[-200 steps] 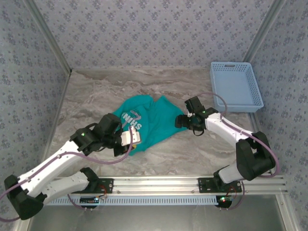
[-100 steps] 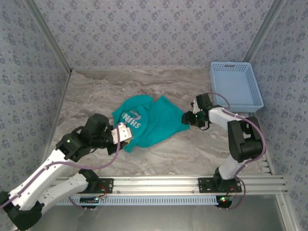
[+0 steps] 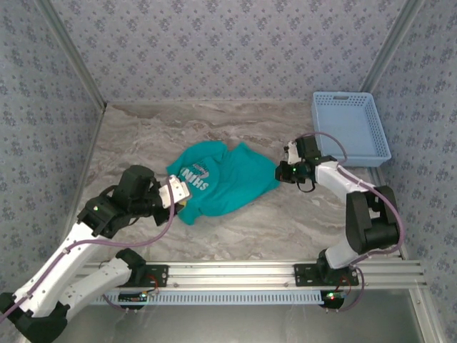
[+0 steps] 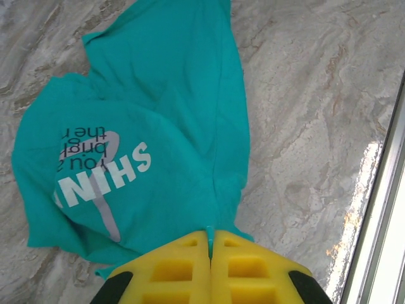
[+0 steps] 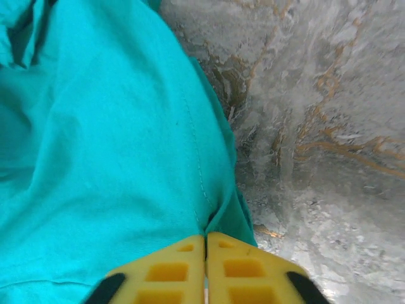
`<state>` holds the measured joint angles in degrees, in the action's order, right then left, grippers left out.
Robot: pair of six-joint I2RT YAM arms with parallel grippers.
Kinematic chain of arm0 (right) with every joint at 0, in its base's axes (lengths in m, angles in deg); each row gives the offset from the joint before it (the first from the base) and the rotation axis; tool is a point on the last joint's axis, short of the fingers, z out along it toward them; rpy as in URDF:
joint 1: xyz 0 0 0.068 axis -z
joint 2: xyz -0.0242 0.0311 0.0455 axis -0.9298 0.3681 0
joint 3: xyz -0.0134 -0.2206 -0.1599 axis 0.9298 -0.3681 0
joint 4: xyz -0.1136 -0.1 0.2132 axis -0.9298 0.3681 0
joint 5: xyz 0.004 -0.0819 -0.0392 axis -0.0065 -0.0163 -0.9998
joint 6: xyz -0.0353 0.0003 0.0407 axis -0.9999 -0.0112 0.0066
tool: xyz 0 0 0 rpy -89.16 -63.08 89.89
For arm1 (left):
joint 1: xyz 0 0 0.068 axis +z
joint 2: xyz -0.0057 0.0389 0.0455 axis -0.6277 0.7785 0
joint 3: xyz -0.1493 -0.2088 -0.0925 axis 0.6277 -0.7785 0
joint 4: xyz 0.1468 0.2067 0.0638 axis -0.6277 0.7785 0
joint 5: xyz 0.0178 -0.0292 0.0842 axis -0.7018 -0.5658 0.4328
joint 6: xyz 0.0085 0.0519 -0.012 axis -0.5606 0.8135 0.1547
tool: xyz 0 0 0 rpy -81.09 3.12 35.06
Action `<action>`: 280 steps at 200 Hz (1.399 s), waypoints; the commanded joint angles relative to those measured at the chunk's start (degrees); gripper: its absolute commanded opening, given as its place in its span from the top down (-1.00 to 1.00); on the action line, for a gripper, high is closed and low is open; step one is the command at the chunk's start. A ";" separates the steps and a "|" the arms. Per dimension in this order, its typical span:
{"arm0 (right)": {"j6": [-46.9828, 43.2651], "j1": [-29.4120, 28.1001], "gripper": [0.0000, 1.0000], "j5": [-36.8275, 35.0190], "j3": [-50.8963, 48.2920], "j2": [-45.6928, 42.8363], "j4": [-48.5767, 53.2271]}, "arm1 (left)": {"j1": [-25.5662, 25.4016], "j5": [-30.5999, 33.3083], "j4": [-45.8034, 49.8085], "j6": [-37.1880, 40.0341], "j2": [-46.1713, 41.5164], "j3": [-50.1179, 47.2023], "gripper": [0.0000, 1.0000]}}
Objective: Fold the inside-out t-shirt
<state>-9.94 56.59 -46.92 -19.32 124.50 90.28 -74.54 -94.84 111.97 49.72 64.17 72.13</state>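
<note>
The inside-out t-shirt (image 3: 221,182) lies crumpled mid-table, teal with mirrored white lettering (image 4: 101,174) showing through. My left gripper (image 3: 180,194) is at its near-left edge, shut on a thin fold of the fabric (image 4: 209,235) pinched between the yellow fingers (image 4: 177,269). My right gripper (image 3: 280,171) is at the shirt's right edge, shut on the hem (image 5: 205,237), where the teal cloth (image 5: 114,158) bunches into the closed yellow fingers (image 5: 237,269).
A light blue plastic basket (image 3: 350,128) stands at the back right on the marble table (image 3: 285,221). Patterned walls close in the back and sides. A metal rail (image 3: 235,271) runs along the near edge.
My right gripper has gone from open to shut on the shirt's right edge. My left arm has drawn back to the left, pulling the shirt's near edge with it.
</note>
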 commanded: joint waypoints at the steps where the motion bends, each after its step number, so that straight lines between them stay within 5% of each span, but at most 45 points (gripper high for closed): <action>1: -2.21 0.78 1.00 -2.11 1.36 -1.17 5.21 | 0.71 -0.04 1.74 0.01 0.59 2.21 1.00; 34: -4.05 0.82 1.00 -3.16 2.31 -2.34 7.43 | 2.18 0.38 1.69 -0.78 1.29 2.88 1.00; 68: -0.90 2.45 1.00 -5.28 5.61 -10.03 7.96 | 9.25 1.01 1.78 -2.42 3.38 8.92 1.00; 103: 2.78 5.63 1.00 -15.52 12.36 -16.55 6.00 | 19.57 -2.95 -0.87 -4.47 12.90 25.81 1.00; 118: 4.83 7.78 1.00 -14.39 17.51 -15.80 6.33 | 21.83 -6.07 -2.07 -3.06 18.91 33.12 1.00; 147: 6.13 8.47 1.00 -11.72 25.80 -16.15 7.41 | 22.91 -8.31 -2.38 -1.12 28.03 47.33 1.00; 184: 7.46 8.35 1.00 -11.86 25.88 -27.76 4.23 | 22.92 -15.74 0.16 1.18 29.43 58.04 1.00; 226: 6.32 8.42 1.00 -21.15 31.03 -38.06 10.15 | 22.92 -18.69 2.89 3.69 25.81 62.60 1.00; 280: 6.67 8.55 1.00 -21.75 40.90 -31.89 15.00 | 22.92 -19.63 0.97 5.68 26.22 65.91 1.00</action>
<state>-3.90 64.78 -67.00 21.48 87.39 103.00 -52.00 -113.94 114.29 52.85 88.45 135.97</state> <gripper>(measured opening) 0.058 0.057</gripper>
